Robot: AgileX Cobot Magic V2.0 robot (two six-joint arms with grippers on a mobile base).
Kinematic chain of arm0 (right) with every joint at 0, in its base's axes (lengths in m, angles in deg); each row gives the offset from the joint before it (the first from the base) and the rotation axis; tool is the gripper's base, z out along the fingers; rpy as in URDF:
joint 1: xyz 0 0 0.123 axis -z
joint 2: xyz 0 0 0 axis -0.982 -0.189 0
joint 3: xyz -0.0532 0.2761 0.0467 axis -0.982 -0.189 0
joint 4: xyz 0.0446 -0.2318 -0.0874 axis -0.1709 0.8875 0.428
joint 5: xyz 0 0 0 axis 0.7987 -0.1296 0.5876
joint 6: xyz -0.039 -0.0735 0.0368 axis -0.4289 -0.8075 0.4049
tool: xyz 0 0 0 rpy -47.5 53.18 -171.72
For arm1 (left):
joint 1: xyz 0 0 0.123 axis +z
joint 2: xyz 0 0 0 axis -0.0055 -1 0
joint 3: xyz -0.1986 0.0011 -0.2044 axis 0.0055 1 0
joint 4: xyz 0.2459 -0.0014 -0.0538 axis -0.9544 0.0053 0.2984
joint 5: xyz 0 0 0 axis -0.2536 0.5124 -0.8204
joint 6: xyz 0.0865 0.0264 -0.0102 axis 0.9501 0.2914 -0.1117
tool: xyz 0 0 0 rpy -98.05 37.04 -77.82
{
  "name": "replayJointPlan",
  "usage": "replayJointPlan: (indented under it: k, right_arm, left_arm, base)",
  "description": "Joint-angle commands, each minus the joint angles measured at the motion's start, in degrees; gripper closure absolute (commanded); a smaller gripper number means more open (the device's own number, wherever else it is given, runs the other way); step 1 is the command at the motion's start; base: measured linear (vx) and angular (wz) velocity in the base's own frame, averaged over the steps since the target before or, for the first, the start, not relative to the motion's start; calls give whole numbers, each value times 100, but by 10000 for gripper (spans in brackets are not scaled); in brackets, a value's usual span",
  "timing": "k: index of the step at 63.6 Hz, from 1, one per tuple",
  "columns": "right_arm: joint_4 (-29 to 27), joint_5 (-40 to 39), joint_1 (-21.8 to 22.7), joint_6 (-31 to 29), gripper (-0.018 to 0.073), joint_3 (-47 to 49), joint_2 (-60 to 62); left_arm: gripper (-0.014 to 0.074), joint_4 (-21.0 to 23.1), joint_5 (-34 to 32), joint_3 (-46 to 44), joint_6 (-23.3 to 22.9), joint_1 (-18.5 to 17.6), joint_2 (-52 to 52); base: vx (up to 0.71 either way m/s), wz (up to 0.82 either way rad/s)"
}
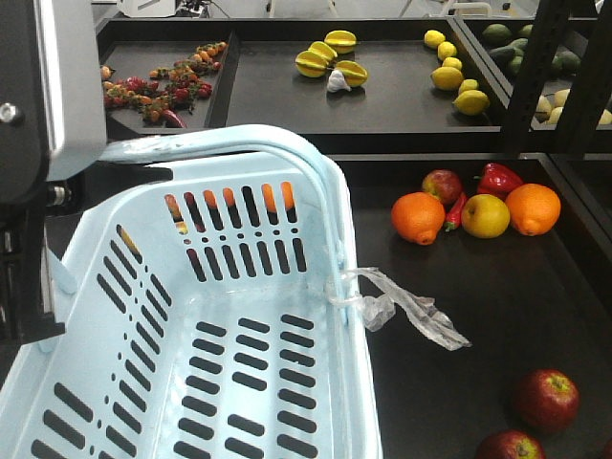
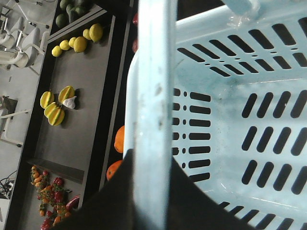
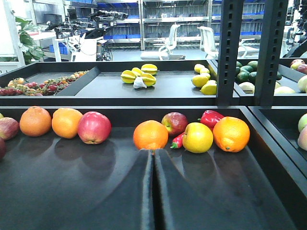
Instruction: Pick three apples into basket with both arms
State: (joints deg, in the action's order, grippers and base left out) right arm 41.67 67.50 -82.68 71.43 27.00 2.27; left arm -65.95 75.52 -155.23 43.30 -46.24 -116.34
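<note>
The pale blue basket point(image 1: 239, 316) fills the left of the front view, and its inside shows no fruit. My left gripper point(image 2: 152, 165) is shut on the basket's hoop handle point(image 2: 153, 96); the left arm point(image 1: 38, 115) stands at the far left. My right gripper point(image 3: 153, 153) is shut and empty, low over the dark shelf, just short of an orange point(image 3: 150, 134). Dark red apples lie at the shelf's front right point(image 1: 547, 399) point(image 1: 509, 447) and behind an orange point(image 1: 442, 185). The right wrist view shows red apples point(image 3: 94, 127) point(image 3: 174, 123).
Oranges point(image 1: 418, 217) point(image 1: 533, 208), a yellow apple point(image 1: 485, 215) and red peppers point(image 1: 497, 178) sit in a row on the shelf. A clear plastic strip point(image 1: 411, 311) hangs from the basket. Starfruit point(image 1: 330, 57) and lemons point(image 1: 449, 72) lie on the back shelf. A black upright post point(image 1: 535, 76) stands at the right.
</note>
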Motion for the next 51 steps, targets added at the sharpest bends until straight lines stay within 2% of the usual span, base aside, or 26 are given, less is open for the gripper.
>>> replayJointPlan:
  k: [1,51]
  right_arm:
    - [42,-438,8,-48,568,-78,58]
    - [42,-438,8,-48,568,-78,58]
  left_arm:
    - [603,19,-490,-189,-53,-31,92]
    - [603,26,-512,-189,-53,-31,91]
  base:
    - [0,0]
    - [0,0]
